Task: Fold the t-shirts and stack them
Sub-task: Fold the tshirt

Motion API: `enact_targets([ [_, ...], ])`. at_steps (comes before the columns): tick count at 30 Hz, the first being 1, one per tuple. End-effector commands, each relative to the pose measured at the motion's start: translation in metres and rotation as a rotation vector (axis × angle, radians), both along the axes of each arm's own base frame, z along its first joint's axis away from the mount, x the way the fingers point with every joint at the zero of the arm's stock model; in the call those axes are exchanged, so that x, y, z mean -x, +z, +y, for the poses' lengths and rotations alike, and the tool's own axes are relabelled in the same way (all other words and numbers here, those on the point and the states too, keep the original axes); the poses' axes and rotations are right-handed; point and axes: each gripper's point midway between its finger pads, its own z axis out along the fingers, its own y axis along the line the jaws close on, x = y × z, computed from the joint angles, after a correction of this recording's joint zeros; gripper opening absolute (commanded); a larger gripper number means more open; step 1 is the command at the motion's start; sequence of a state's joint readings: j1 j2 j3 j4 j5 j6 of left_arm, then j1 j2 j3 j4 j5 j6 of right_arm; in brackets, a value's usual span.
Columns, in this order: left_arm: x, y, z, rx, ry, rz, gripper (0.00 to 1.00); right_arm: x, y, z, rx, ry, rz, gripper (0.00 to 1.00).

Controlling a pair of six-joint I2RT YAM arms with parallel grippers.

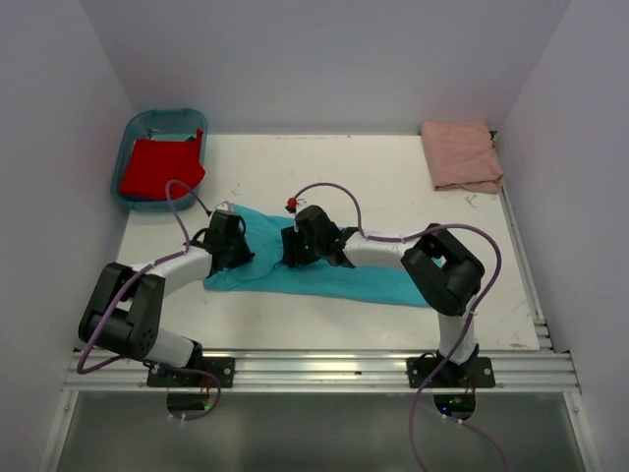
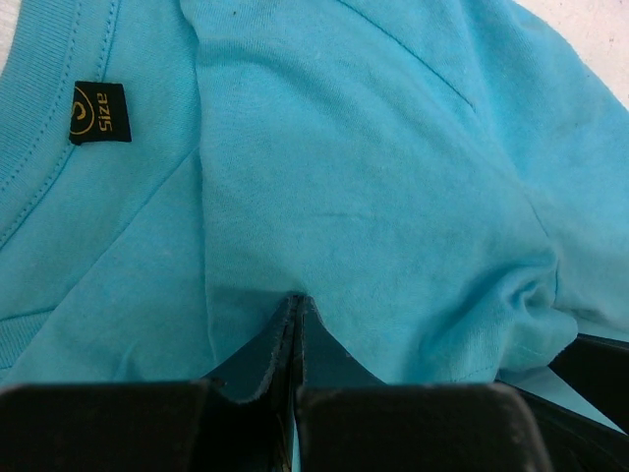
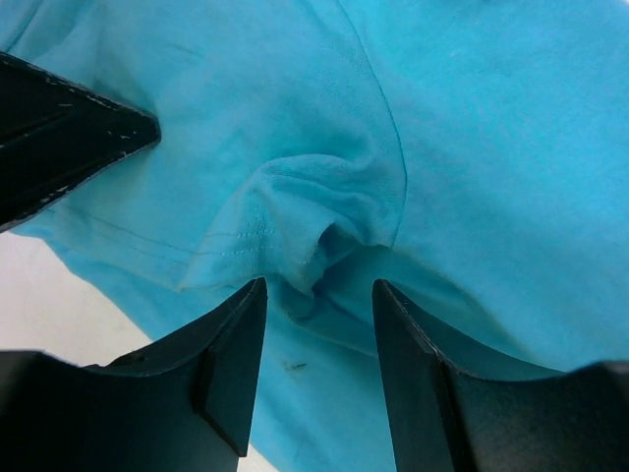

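Observation:
A turquoise t-shirt (image 1: 329,277) lies spread across the middle of the table. Its dark neck label (image 2: 100,111) shows in the left wrist view. My left gripper (image 1: 228,242) is at the shirt's left end, and its jaws (image 2: 297,301) are shut on a pinch of the turquoise cloth. My right gripper (image 1: 295,246) stands just to its right over the shirt. It is open (image 3: 319,285), with a bunched sleeve fold (image 3: 314,221) lying loose between the fingers. A red t-shirt (image 1: 160,167) sits in the tub. A pale pink t-shirt (image 1: 462,155) lies folded at the back right.
The blue plastic tub (image 1: 135,133) stands at the back left corner. White walls close in the table on three sides. The two grippers are close together, and the left one's finger (image 3: 69,138) shows at the upper left of the right wrist view.

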State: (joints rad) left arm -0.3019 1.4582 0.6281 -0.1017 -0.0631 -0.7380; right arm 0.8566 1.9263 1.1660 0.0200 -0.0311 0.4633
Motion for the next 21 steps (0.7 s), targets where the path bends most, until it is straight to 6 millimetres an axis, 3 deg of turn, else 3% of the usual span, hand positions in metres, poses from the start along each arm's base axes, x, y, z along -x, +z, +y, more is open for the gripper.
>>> enact_targets([
  [1,0.021,-0.017,0.007,-0.027,-0.016,0.071,0.0,-0.015,0.021,0.023,-0.08,0.012,-0.046,0.5],
  [16,0.023,-0.02,0.007,-0.028,-0.015,0.077,0.0,-0.029,0.027,0.031,-0.079,0.009,-0.077,0.46],
  [21,0.022,-0.018,0.008,-0.031,-0.016,0.071,0.0,-0.03,0.019,0.028,-0.068,0.004,-0.06,0.36],
])
